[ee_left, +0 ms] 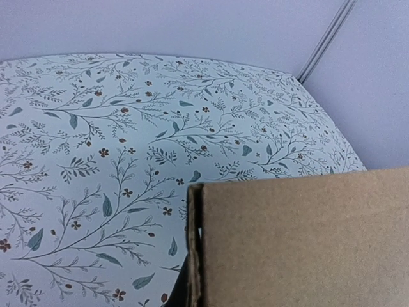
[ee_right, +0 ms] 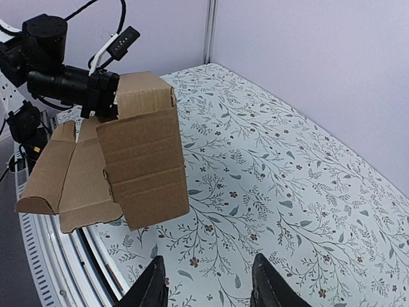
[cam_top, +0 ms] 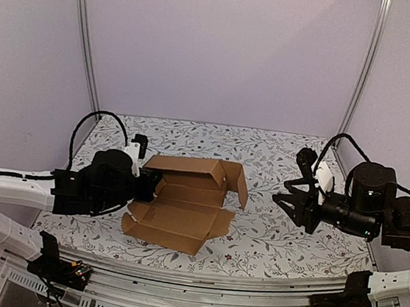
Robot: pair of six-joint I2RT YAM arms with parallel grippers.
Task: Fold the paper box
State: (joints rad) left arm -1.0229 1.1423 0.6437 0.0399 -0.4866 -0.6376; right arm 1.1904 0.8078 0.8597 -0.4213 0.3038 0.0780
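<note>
With the left hand (cam_top: 149, 186) clamped on the box's (cam_top: 183, 212) left edge above the worktop (cam_top: 269, 239), hold steady; bring the empty, parted right hand (ee_right: 208, 288), well apart, in low and press flaps along creases.

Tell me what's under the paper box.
Only the floral table cover shows around the paper box; the patch directly beneath its panels is hidden, so anything else there cannot be told.
</note>
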